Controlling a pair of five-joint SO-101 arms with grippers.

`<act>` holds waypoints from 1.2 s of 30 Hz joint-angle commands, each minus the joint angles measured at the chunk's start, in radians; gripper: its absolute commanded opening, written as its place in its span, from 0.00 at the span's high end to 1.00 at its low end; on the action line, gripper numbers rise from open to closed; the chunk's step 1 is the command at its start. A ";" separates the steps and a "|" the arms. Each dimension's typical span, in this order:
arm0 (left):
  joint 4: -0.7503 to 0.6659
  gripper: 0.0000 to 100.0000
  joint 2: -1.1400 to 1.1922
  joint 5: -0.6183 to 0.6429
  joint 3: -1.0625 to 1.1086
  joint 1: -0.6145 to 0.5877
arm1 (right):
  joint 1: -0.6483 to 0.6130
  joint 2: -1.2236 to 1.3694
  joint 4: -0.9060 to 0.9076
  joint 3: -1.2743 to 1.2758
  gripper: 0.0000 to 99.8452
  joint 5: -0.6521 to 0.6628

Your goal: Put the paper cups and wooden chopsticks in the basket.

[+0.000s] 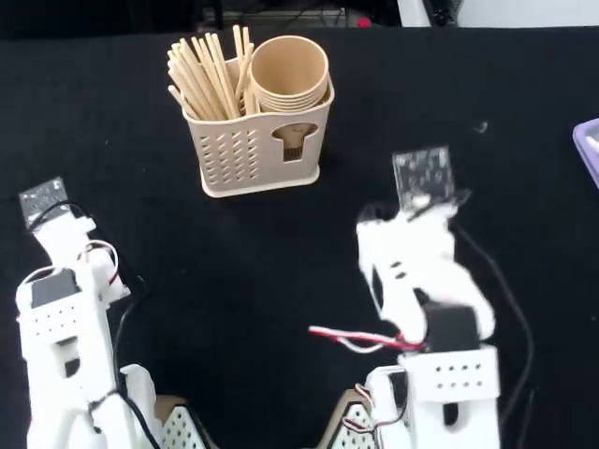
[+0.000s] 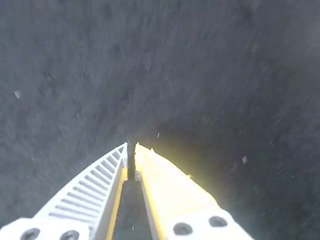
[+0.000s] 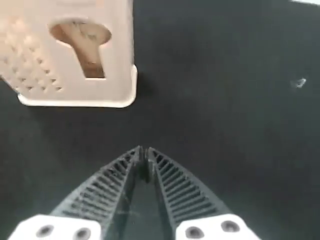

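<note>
Basket (image 3: 117,45): cut off at the right wrist view's edge. Wooden chopsticks (image 1: 201,70), paper cups (image 1: 290,70): lower parts hidden behind basket walls. Purple item (image 1: 590,150): cropped, unidentifiable.

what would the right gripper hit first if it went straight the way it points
The right gripper would probably meet the black table cloth, just beside the near corner of the beige perforated plastic basket; depth is unclear.

A black worktop (image 1: 281,243) carries everything, and its cloth is dotted with pale specks. A lilac-purple object (image 1: 588,145) pokes in at the right edge, cut off by it. A small pale scrap (image 1: 480,126) lies toward the back right corner. Beyond the far edge are dark cables (image 1: 271,14), a red bit (image 1: 354,19) and a white surface (image 1: 524,11).
</note>
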 commanded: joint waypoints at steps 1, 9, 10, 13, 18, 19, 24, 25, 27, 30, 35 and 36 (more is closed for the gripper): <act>0.005 0.97 -0.167 -0.008 0.005 0.012 | 0.012 -0.180 -0.044 0.142 0.98 -0.008; 0.038 0.97 -0.669 -0.080 0.285 0.077 | 0.015 -0.588 0.084 0.409 0.98 -0.087; 0.063 0.97 -0.735 -0.112 0.317 0.117 | 0.015 -0.641 0.092 0.453 0.98 -0.127; 0.170 0.97 -0.919 -0.164 0.389 0.237 | 0.014 -0.645 0.012 0.584 0.98 -0.210; 0.288 0.97 -0.867 -0.170 0.404 0.325 | 0.009 -0.572 0.038 0.588 0.98 -0.192; 0.287 0.97 -0.867 -0.170 0.412 0.325 | 0.009 -0.570 0.066 0.588 0.98 -0.184; 0.290 0.97 -0.901 -0.164 0.573 0.325 | 0.014 -0.573 0.288 0.588 0.99 -0.187; 0.287 0.97 -0.904 -0.169 0.567 0.331 | 0.012 -0.570 0.269 0.588 0.99 -0.184; 0.293 0.97 -0.905 -0.166 0.565 0.329 | 0.011 -0.576 0.279 0.588 0.99 -0.184; 0.295 0.97 -0.904 -0.164 0.567 0.328 | 0.011 -0.578 0.282 0.588 0.99 -0.186; 0.295 0.97 -0.904 -0.164 0.567 0.328 | 0.011 -0.578 0.282 0.588 0.99 -0.186; 0.295 0.97 -0.904 -0.164 0.567 0.326 | 0.011 -0.578 0.282 0.588 0.99 -0.186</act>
